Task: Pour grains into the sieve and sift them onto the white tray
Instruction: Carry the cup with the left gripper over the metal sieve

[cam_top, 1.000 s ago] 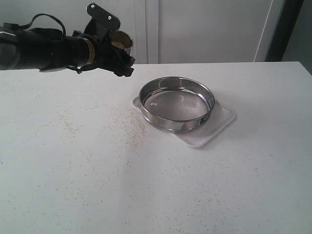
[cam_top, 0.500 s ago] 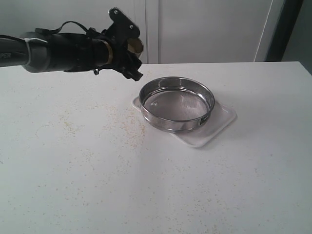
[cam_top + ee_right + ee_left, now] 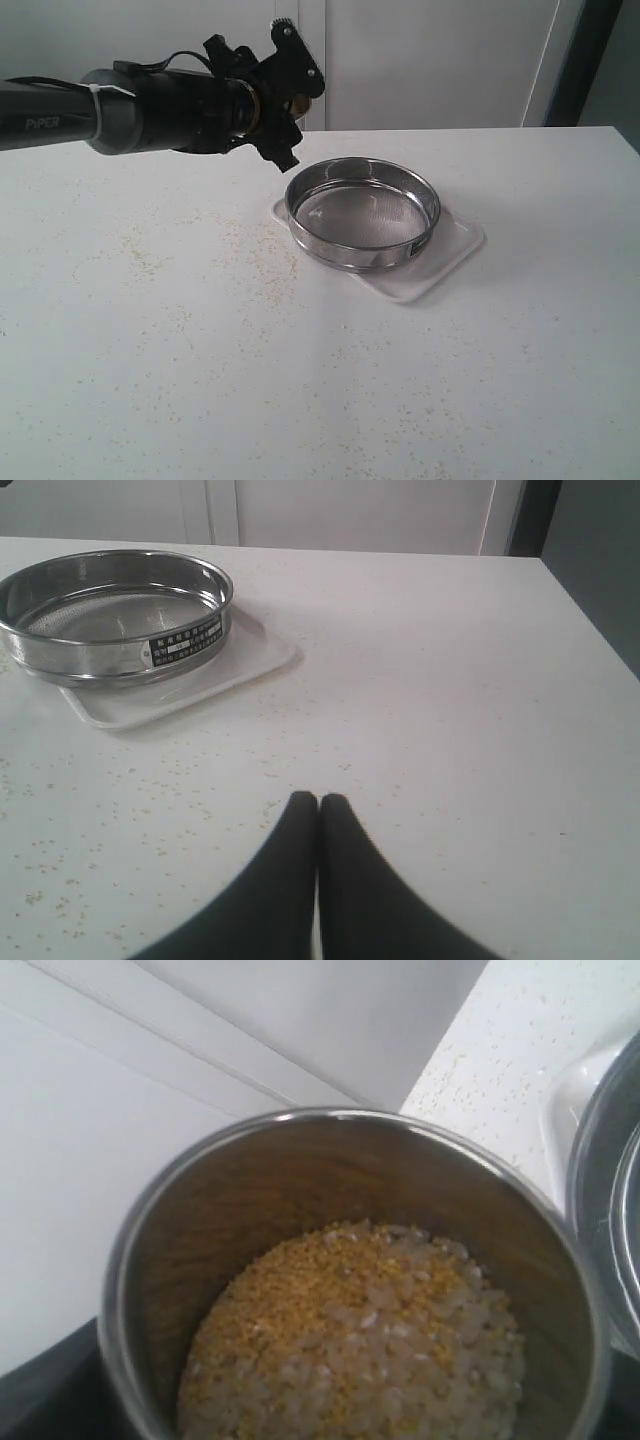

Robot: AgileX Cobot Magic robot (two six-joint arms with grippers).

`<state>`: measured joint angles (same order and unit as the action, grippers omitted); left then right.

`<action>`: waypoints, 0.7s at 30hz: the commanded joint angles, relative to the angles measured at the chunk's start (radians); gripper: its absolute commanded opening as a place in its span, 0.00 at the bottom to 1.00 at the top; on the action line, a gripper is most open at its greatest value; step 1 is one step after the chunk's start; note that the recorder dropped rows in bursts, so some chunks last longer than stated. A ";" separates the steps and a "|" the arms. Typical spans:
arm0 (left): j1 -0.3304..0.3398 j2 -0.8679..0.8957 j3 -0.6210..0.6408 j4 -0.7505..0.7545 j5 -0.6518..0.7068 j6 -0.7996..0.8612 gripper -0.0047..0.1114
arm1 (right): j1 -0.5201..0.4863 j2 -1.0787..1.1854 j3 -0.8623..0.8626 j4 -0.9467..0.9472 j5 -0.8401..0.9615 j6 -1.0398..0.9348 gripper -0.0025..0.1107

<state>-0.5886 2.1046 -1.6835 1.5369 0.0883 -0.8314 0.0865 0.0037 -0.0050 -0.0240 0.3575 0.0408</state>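
Over the far tabletop [image 3: 200, 380], just left of the sieve [image 3: 345, 257]: reaching in nearly level on the left arm [image 3: 160, 112], wrist rolled, with left jaws clamped on the steel cup [image 3: 330, 1170]. Barely glimpsed from outside; from the left wrist, seen partway full of the grains [image 3: 360, 1350], yellow mixed with paler bits. Shown only from the right wrist: right jaws pressed together, empty, low above the tabletop. Resting on the white tray [image 3: 455, 250], that sieve.

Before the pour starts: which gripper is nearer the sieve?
Left. The left gripper, holding the cup of grains, hangs beside the rim of the sieve; the right gripper, shut, is well back from it.
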 commanded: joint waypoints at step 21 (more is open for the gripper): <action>-0.084 0.087 -0.005 0.160 0.143 0.208 0.04 | -0.007 -0.004 0.005 -0.003 -0.014 -0.003 0.02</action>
<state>-0.6560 2.1988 -1.6835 1.6362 0.2185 -0.6231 0.0865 0.0037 -0.0050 -0.0240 0.3575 0.0408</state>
